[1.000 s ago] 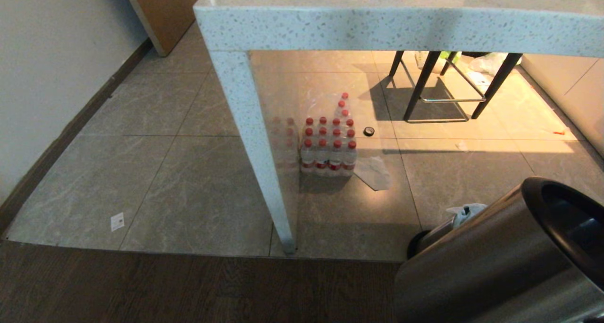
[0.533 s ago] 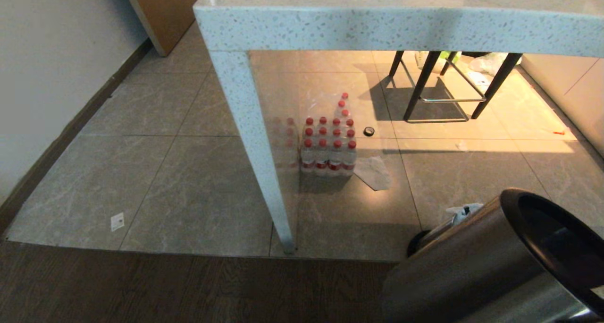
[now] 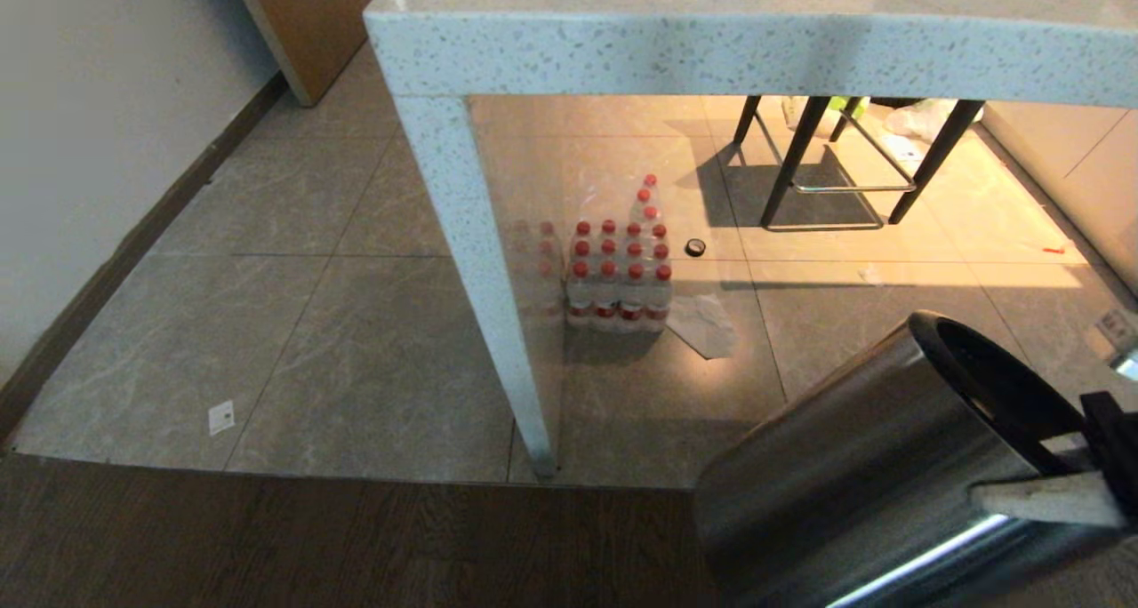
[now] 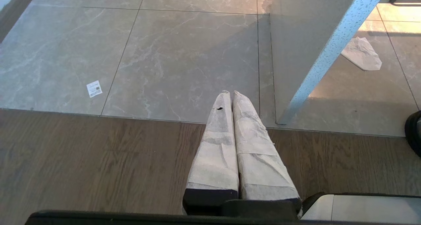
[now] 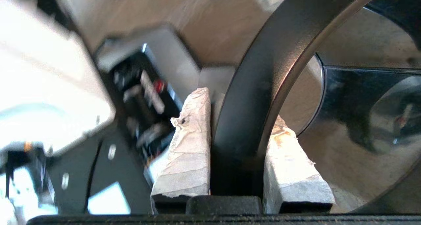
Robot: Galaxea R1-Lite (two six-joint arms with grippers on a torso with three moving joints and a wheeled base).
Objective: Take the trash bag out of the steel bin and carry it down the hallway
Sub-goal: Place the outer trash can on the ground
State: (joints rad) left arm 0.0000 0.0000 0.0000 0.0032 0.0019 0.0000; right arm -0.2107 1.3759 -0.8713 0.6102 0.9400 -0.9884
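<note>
I see my right gripper (image 5: 236,113) clamped on the steel bin (image 3: 853,466) rim, bin tilted near right, left gripper (image 4: 230,96) fingers together over floor.

A home dining area: a speckled stone-topped table (image 3: 711,48) at the top of the frame, a pack of red-capped water bottles (image 3: 620,275) stored beneath it on marble-look tiles (image 3: 356,359), black stool legs (image 3: 836,159) behind.

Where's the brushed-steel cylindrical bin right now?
Head view, lower right: the brushed-steel cylindrical bin is tilted, its black rim clamped by the right gripper, right of the speckled table leg.
</note>
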